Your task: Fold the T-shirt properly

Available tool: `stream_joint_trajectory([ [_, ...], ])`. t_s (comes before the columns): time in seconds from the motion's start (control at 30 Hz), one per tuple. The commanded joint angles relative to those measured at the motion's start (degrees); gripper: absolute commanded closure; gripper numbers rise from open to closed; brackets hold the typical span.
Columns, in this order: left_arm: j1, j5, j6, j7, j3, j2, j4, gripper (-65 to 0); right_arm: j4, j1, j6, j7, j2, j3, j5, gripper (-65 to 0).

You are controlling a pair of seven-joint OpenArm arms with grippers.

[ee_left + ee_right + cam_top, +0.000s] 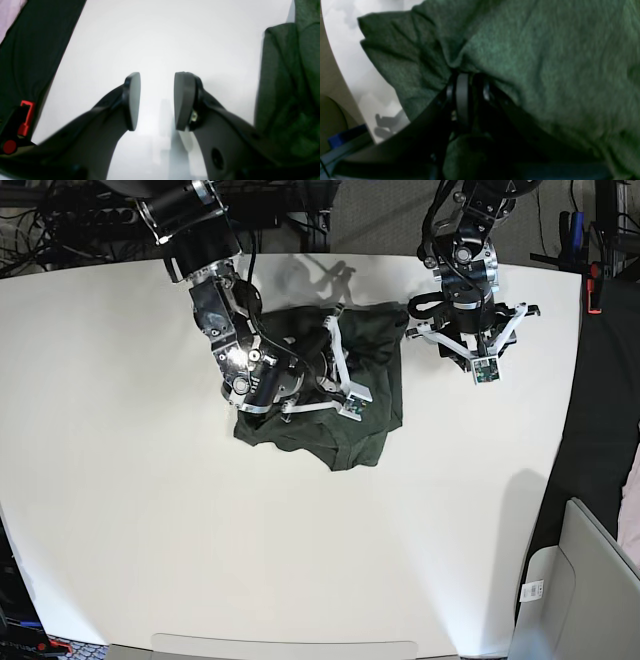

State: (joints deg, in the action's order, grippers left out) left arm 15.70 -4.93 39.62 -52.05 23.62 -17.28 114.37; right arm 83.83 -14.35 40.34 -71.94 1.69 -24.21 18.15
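The dark green T-shirt point(375, 355) lies bunched in a rumpled heap on the white table point(150, 510), a little behind its middle. My right gripper point(335, 385) is raised over the heap. In the right wrist view the right gripper point(473, 95) is shut on a pinched fold of the T-shirt point(545, 62), and cloth fills most of that view. My left gripper point(470, 345) hovers just right of the shirt. In the left wrist view the left gripper point(157, 100) is open over bare table with nothing between its pads, and the T-shirt point(287, 87) is off to one side.
The table's right edge point(580, 380) drops to dark floor, where a red fitting point(25, 117) shows. A grey seat-like object point(575, 580) stands past the front right corner. Cables and gear point(60, 220) crowd the back edge.
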Motion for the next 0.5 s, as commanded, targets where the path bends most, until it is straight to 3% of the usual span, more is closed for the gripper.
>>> stream_joint_trajectory([
  [0.0,-0.5,-1.1,0.4,1.4,-0.2,-0.3,0.9,-20.2,-1.2,-0.6,-0.3,-1.2,-1.0,-0.1,-4.4,-6.2],
  [0.17,-0.6,-1.1,0.4,1.4,-0.1,-0.2,0.8,-20.2,-1.9,-1.5,-0.3,1.6,-5.3,1.7,-6.7,-6.1],
  [0.3,-0.6,-1.1,0.4,1.5,-0.2,-0.2,0.8,-20.2,-2.7,-2.3,-0.3,1.6,-6.9,7.5,-6.7,-6.1],
  [0.47,-0.7,-1.1,0.4,1.5,-0.2,-0.2,0.8,-20.2,-5.5,-5.9,-0.3,2.8,-9.9,9.0,-6.7,-6.1],
])
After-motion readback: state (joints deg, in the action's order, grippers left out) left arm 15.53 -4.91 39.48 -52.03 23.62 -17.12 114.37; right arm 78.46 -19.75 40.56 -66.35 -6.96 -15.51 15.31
